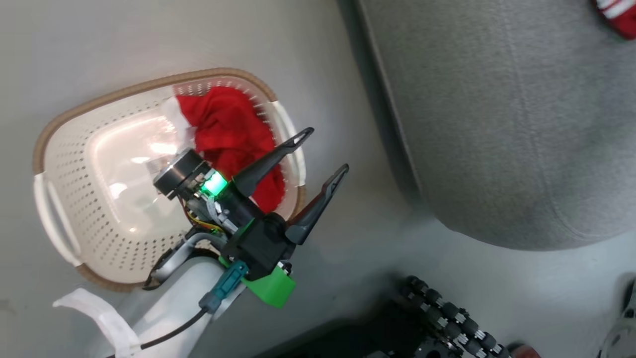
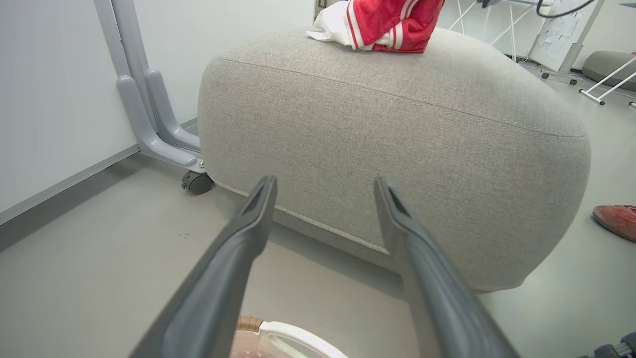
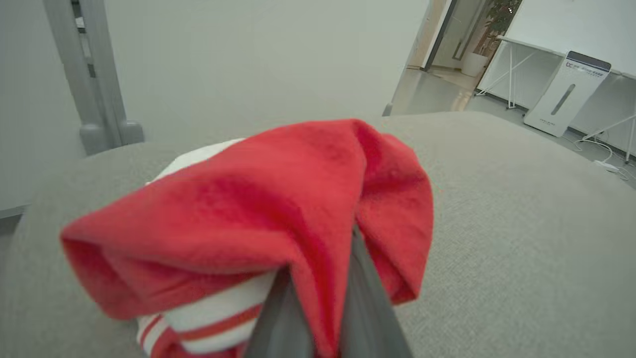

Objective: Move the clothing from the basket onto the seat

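L gripper (image 1: 328,149), jaws wide & empty, over basket (image 1: 49,134) end nearest seat (image 1: 497,124), red garment (image 1: 228,134) just below; R gripper (image 3: 323,288) clamps second garment (image 3: 248,209) atop seat.

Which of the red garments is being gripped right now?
The garment on the seat: the right gripper has its jaws shut on it. The other garment lies loose in the basket.

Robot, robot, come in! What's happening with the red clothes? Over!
Left gripper open, over basket rim. Right gripper shut on red garment atop seat. Second garment in basket. Red shoe on floor beside seat.
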`<state>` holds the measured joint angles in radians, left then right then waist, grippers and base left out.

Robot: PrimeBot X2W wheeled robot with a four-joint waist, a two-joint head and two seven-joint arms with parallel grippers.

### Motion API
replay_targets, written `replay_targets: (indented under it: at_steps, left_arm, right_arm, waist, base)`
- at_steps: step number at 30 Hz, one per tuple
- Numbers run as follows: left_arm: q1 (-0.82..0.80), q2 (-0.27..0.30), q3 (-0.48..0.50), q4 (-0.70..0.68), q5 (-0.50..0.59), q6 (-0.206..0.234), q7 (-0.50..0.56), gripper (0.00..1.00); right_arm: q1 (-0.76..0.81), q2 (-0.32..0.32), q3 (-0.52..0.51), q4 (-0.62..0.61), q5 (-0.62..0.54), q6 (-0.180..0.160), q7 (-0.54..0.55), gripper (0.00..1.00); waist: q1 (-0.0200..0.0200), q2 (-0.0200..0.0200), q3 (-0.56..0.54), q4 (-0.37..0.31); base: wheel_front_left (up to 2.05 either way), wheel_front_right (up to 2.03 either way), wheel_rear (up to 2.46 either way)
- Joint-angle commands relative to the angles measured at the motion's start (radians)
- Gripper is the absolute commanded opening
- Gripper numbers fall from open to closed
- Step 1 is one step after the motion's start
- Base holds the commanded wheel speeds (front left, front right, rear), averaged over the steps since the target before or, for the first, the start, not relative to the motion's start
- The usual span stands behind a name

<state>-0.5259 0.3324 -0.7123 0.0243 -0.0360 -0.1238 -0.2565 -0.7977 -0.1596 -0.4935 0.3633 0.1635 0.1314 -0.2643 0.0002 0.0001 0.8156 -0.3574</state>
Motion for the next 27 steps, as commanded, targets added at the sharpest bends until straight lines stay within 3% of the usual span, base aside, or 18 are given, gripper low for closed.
replay_targets:
  at_steps: [1, 2, 3, 4, 11, 16, 20, 21, 27]
  left_arm:
    - [-0.022, -0.017, -0.004, 0.006, -0.003, 0.001, -0.007, 1.00]
    - [-0.022, -0.026, -0.007, 0.012, -0.006, 0.003, -0.009, 1.00]
    - [-0.019, -0.034, -0.007, 0.018, -0.011, 0.008, -0.010, 1.00]
    - [-0.016, -0.042, -0.006, 0.019, -0.016, 0.012, -0.009, 1.00]
    - [0.055, -0.102, 0.010, 0.015, -0.056, 0.037, -0.009, 1.00]
    - [0.136, -0.150, 0.057, 0.016, -0.081, 0.076, -0.009, 1.00]
    - [0.217, -0.177, 0.120, 0.030, -0.103, 0.100, -0.008, 1.00]
    - [0.259, -0.192, 0.157, 0.043, -0.118, 0.103, -0.008, 1.00]
    - [0.387, -0.242, 0.289, 0.065, -0.140, 0.101, -0.008, 1.00]
  right_arm:
    - [0.028, -0.004, -0.031, 0.035, -0.017, -0.001, 0.000, 0.01]
    - [0.042, -0.003, -0.049, 0.057, -0.034, -0.001, 0.000, 0.30]
    - [0.061, 0.002, -0.070, 0.076, -0.057, -0.001, 0.000, 0.41]
    - [0.074, 0.013, -0.093, 0.081, -0.068, -0.001, 0.000, 1.00]
    - [0.255, 0.081, -0.156, -0.023, -0.128, -0.001, 0.000, 1.00]
    - [0.440, 0.102, -0.094, -0.099, -0.112, -0.001, 0.000, 1.00]
    - [0.561, 0.109, 0.027, -0.143, -0.102, -0.001, 0.000, 1.00]
    - [0.605, 0.106, 0.109, -0.161, -0.091, -0.001, 0.000, 1.00]
    - [0.684, 0.107, 0.324, -0.147, -0.037, -0.001, 0.000, 1.00]
  waist:
    - [-0.0002, -0.0001, 0.010, 0.084]
    - [-0.0002, -0.0001, -0.001, 0.093]
    - [-0.0002, -0.0001, -0.016, 0.101]
    - [-0.0002, -0.0001, -0.030, 0.106]
    - [-0.0002, -0.0001, -0.181, 0.141]
    - [-0.0002, -0.0001, -0.321, 0.182]
    - [-0.0002, -0.0001, -0.438, 0.226]
    - [-0.0002, -0.0001, -0.495, 0.250]
    - [-0.0002, -0.0001, -0.648, 0.340]
  base:
    - [0.00, 0.00, 0.00]
    - [0.00, 0.00, 0.00]
    - [0.00, 0.00, 0.00]
    - [0.00, 0.00, 0.00]
    - [0.00, 0.00, 0.00]
    - [0.00, 0.00, 0.00]
    - [0.00, 0.00, 0.00]
    - [0.00, 0.00, 0.00]
    - [0.00, 0.00, 0.00]
